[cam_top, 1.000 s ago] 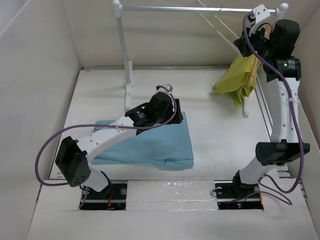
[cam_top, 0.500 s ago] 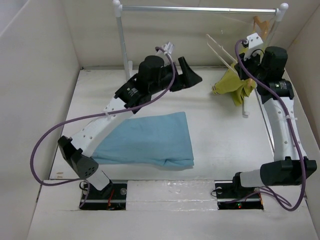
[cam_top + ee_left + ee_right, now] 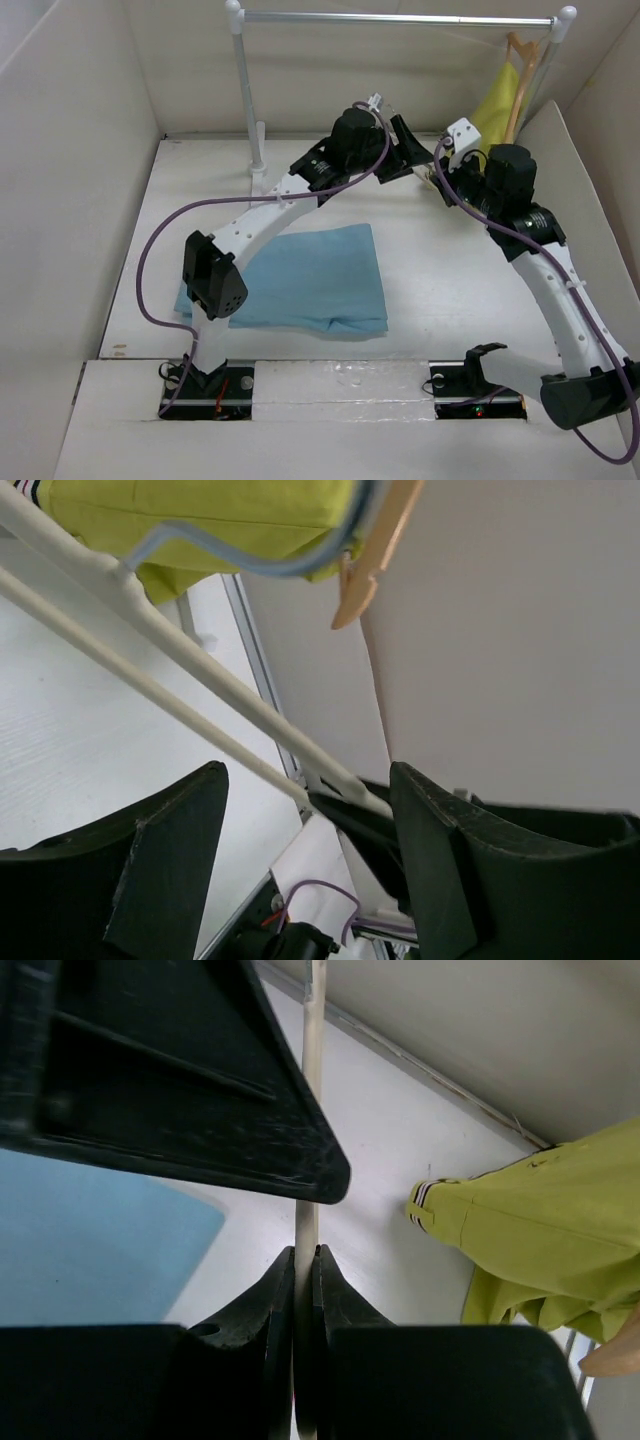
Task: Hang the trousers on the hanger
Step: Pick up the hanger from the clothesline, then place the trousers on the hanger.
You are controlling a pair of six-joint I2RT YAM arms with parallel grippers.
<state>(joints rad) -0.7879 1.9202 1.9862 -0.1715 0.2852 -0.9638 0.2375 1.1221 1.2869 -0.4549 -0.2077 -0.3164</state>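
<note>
The white table fills the view from above, and the trousers lie flat on it in a folded light-blue slab, left of centre and toward the near edge, with nothing touching them; the left arm reaches over their far left corner and on toward the back right, while the right arm bends up from its base to meet it there. Across the back runs the metal rail; at its right end hangs a yellow-green garment on a tan wooden hanger.

Now the hanger: cream-white and thin, up off the table at the back right, well apart from the trousers, its two slim bars slanting across the left wrist view with the curved hook showing against the yellow cloth. The right gripper is pinched tight on one cream bar, fingers pressed to either side of it; the left gripper is spread wide, its dark fingers well apart, the bars running down into the gap between them without being gripped.
</note>
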